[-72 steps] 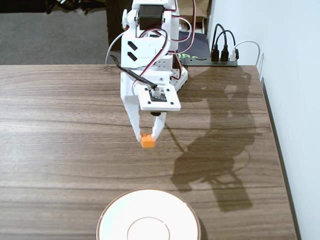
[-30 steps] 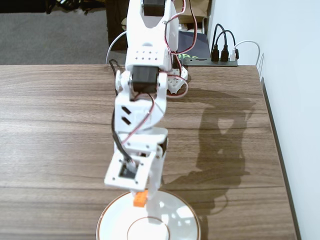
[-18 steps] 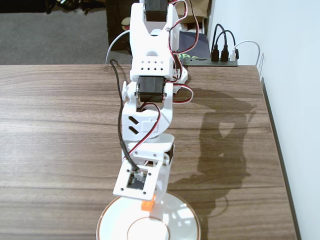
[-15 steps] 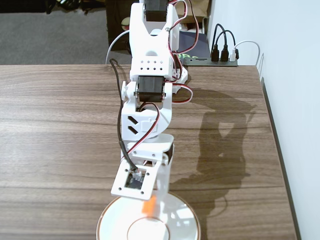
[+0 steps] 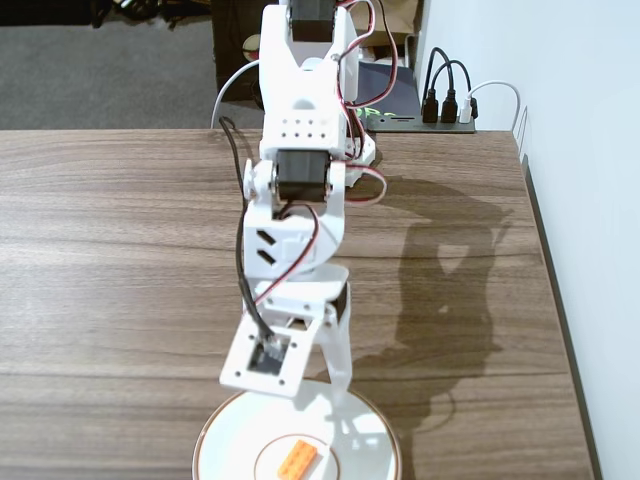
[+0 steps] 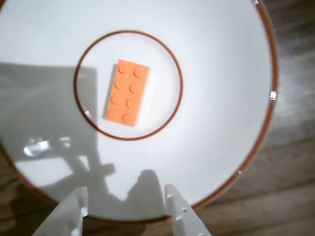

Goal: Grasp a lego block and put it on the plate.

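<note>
Now the lego block lies flat inside the plate; the spread, empty claw should rise straight up, without touching the rim.

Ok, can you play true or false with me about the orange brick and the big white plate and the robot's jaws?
1. The lego block lies inside the plate's inner ring. True.
2. The jaws are squeezing the block. False: the gripper is open and empty, with the block lying apart from it on the plate.
3. The block is lying with its studs facing up. True: the wrist view shows the round studs on top.
4. The block is on the wooden table beside the plate. False: it rests on the plate, in the middle.
5. The plate has a thin brown rim. True.
</note>
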